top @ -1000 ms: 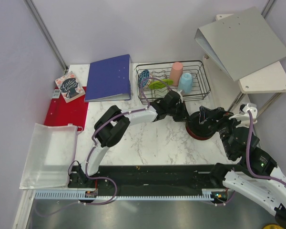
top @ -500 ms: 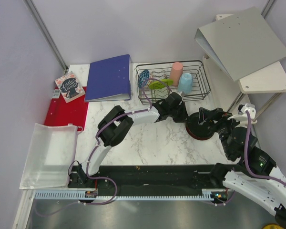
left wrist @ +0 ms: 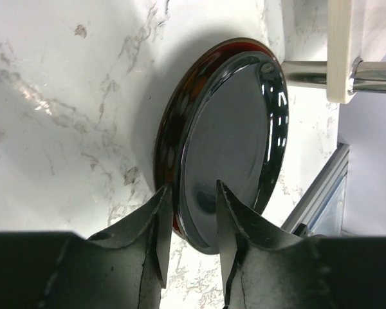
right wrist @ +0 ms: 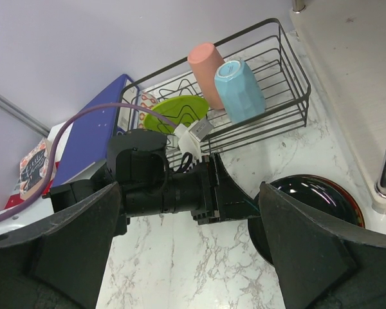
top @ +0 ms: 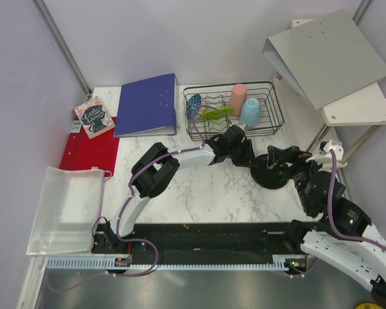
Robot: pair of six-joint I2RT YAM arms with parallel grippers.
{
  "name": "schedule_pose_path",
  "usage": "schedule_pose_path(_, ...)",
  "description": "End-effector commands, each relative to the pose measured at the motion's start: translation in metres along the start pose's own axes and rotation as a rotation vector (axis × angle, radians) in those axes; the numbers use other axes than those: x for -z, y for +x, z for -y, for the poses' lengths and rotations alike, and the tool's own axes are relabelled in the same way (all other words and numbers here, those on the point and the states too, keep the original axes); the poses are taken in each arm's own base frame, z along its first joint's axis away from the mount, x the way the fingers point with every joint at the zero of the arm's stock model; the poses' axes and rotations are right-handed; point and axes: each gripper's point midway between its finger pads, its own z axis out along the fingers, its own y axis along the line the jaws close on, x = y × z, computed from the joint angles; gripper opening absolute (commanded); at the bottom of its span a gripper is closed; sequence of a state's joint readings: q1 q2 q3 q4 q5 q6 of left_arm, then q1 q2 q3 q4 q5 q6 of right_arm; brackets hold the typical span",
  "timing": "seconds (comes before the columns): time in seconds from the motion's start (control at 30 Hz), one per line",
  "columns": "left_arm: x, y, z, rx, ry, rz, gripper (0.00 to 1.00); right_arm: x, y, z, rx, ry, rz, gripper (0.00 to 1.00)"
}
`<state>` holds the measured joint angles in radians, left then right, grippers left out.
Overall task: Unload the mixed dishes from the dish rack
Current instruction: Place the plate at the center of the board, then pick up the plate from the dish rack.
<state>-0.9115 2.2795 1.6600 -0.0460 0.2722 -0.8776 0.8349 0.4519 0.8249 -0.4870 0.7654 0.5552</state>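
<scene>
On white marble surface, just near-right of rectangular black wire dish rack: plain black plate on a red-rimmed dish, resting upright. Left hand astride its rim, clamped or slack unclear. Right hand splayed, empty. Loosen fully, then lift clear without dragging rim.

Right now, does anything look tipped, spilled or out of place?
Nothing spilled or broken. The pink cup and blue cup lean bottom-up in the rack. The black plate sits upright on another dish, the left gripper straddling its rim.
</scene>
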Motion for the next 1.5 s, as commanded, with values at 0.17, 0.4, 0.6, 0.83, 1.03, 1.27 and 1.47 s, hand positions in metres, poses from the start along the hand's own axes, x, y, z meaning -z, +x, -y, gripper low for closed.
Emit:
schedule_pose_path(0.17,0.050,0.006,0.004,-0.131,-0.075,0.009,0.41,-0.002,0.007,-0.001,-0.014,-0.001,-0.012,0.95)
schedule_pose_path(0.4,0.085,0.009,-0.013,-0.201,-0.170,0.032,0.44,-0.005,0.010,-0.004,-0.015,-0.009,-0.020,0.95)
schedule_pose_path(0.6,0.160,-0.025,-0.011,-0.303,-0.264,0.261,0.44,-0.005,0.014,-0.001,-0.005,-0.004,-0.019,0.95)
schedule_pose_path(0.83,0.238,-0.138,-0.029,-0.393,-0.392,0.502,0.50,-0.014,0.032,-0.008,0.011,-0.021,-0.057,0.96)
schedule_pose_path(1.03,0.252,-0.238,-0.068,-0.417,-0.348,0.518,0.64,-0.015,0.033,-0.009,0.023,-0.025,-0.055,0.96)
schedule_pose_path(1.27,0.223,-0.265,-0.063,-1.103,-0.434,0.602,0.66,-0.016,0.034,0.001,0.040,0.010,-0.036,0.96)
schedule_pose_path(1.47,0.207,-0.237,-0.054,-1.406,-0.316,0.641,0.65,-0.022,0.044,0.004,0.079,0.037,-0.054,0.96)
